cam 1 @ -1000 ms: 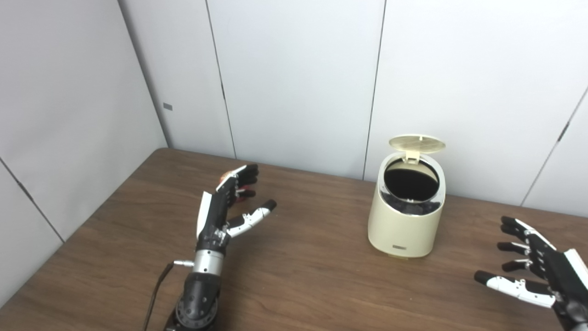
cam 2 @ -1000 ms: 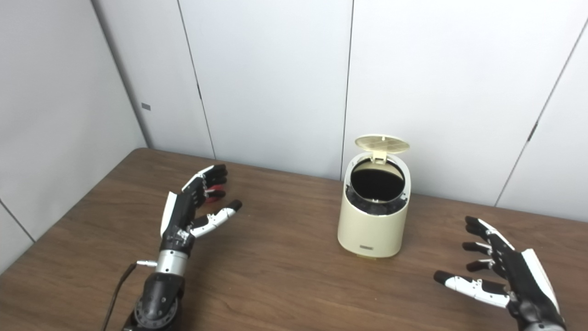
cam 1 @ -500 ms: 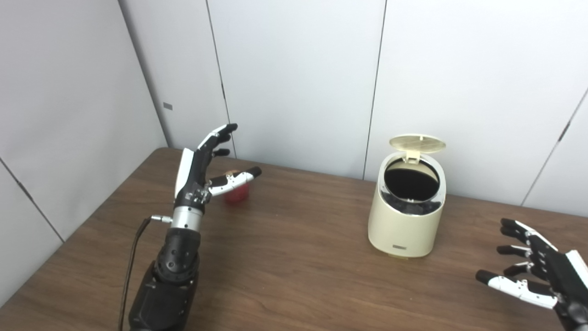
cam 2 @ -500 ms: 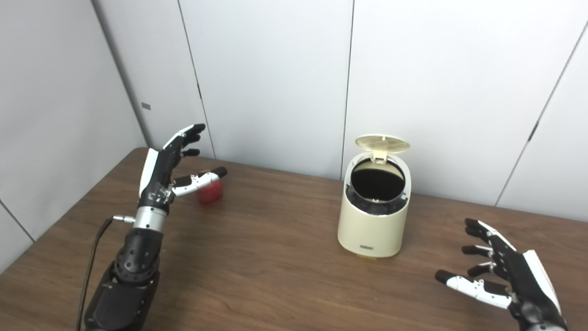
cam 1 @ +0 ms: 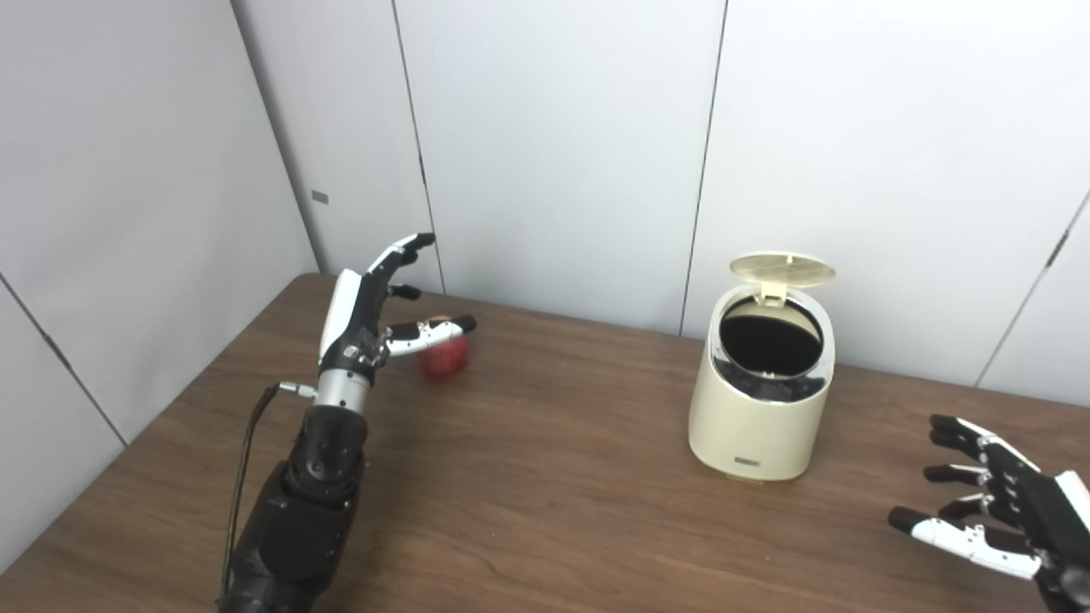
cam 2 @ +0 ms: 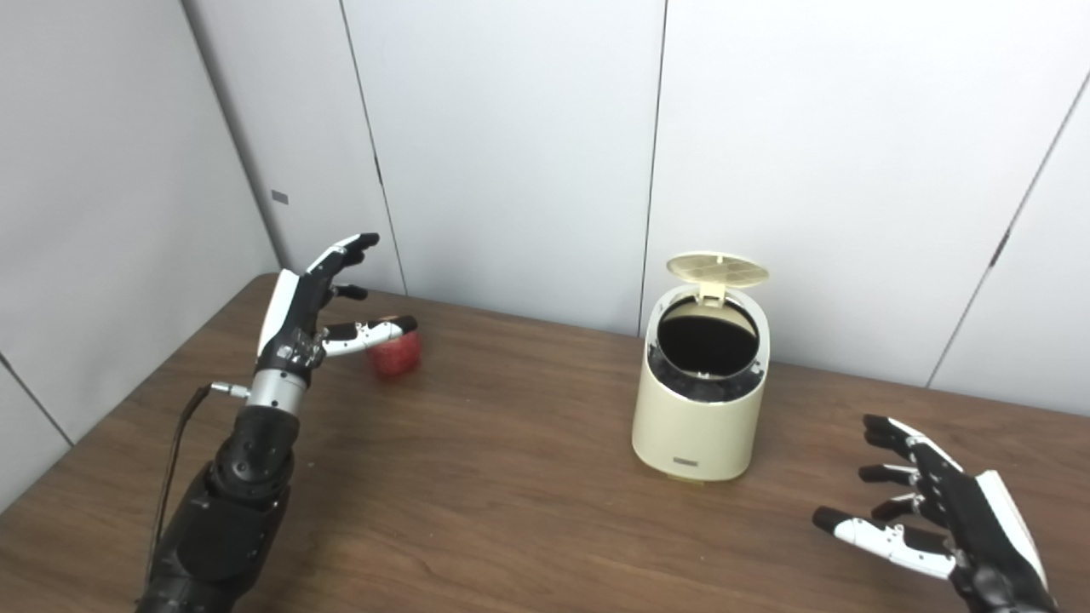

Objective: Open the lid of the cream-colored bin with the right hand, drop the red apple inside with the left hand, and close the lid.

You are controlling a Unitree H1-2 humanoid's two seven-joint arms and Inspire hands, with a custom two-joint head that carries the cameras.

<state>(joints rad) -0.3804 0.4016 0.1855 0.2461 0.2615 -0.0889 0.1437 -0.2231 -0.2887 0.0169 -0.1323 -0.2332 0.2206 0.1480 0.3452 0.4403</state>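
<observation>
We work on a brown wooden table [cam 1: 545, 511] set into a corner of pale wall panels [cam 1: 553, 128]. The cream-colored bin [cam 1: 762, 400] stands upright toward the right, and its lid [cam 1: 783, 266] is already tipped up on the rear hinge, leaving the dark mouth open to us. Our left hand [cam 1: 366, 302] is raised at the far left, fingers spread and holding nothing, its thumb reaching across the front of the red apple [cam 1: 446, 356]. The apple sits on the table just beyond that thumb, well apart from the bin, and we cannot tell whether the thumb touches it. Our right hand [cam 1: 992, 511] waits low at the right edge, fingers apart and empty, clear of the bin.

The biggest risk we see is the apple rolling: it is round and on a smooth top, so if our open fingers come down off-centre or the thumb nudges it first, it may run toward the wall or the table edge. Next, a shallow grasp might let it slip during the long carry across to the bin. At the bin, a low approach could knock the light body or clip the raised lid and drop it shut before the apple goes in. Least, the cable [cam 1: 243, 460] trailing from our left wrist could snag
</observation>
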